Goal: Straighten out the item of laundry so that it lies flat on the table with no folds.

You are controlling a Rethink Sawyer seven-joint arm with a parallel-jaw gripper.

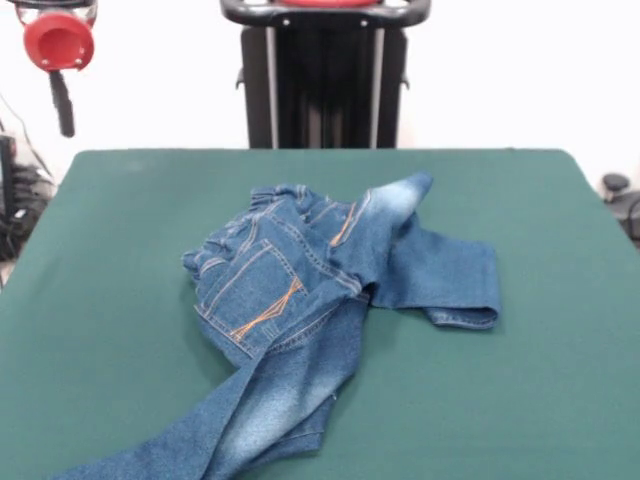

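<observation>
- One pair of small blue denim jeans [300,300] lay crumpled near the middle of the wide table [540,400] with its dark green cloth-like top, seen from the camera across from the robot.
- Orange-tan stitching marked a back pocket [252,295] that faced upward on the left part of the bunched seat, where the waistband was rumpled toward the table's far side.
- One leg [250,410] ran from the seat down toward the near edge of the table and left the picture at the bottom, showing a faded pale patch along its length.
- A second leg [445,275] stretched to the right, its hemmed end lying flat on the green surface, while a pale-washed fold of denim [400,195] stood up above it at the garment's far right corner.
- The cloth was doubled over itself in several places, so the garment was plainly not flat.
- Behind the table stood the robot's black pedestal [322,85], centred at the top of the picture against a white wall.
- A round red part with a black handle-like stem [60,45] hung at the upper left corner, clear of the table.
- That red part was the end effector, but from this view whether its fingers were apart or together could not be told.
</observation>
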